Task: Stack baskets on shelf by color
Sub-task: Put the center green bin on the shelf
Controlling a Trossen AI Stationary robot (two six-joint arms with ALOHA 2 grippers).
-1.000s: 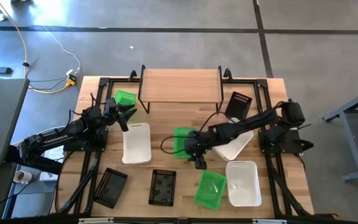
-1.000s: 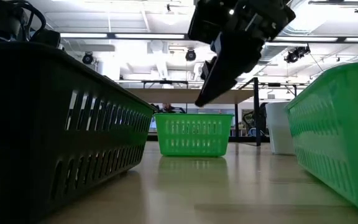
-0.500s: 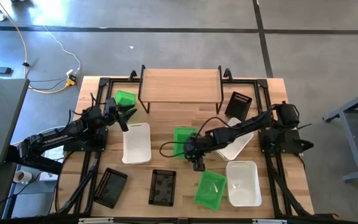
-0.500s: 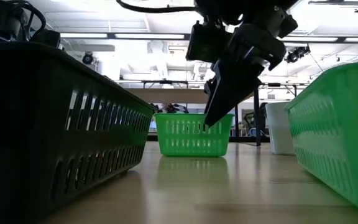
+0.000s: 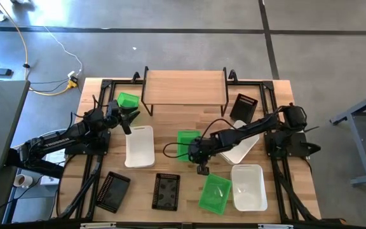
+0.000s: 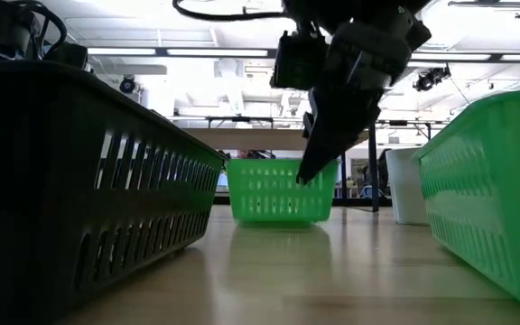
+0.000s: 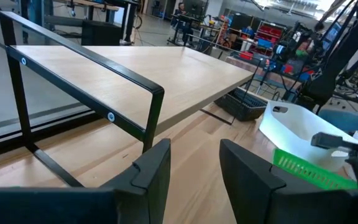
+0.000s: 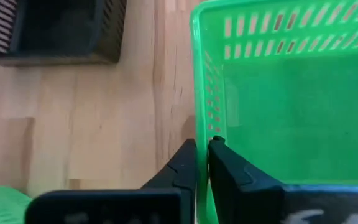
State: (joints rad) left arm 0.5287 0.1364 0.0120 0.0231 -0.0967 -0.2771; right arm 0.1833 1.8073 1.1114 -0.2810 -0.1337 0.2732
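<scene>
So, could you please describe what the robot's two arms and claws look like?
Both arms are dark, jointed links. A black cable loops beside the right claw. The left claw has the same dark build, with two flat, angular fingers.

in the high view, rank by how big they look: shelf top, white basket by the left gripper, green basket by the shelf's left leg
1. shelf
2. white basket
3. green basket, clearly smallest, though partly hidden by the left gripper.

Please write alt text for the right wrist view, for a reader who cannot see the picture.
The right pincer is closed on the side wall of a bright green basket, one finger inside and one outside. The basket sits over a light wooden tabletop; part of a black basket shows beyond it.
</scene>
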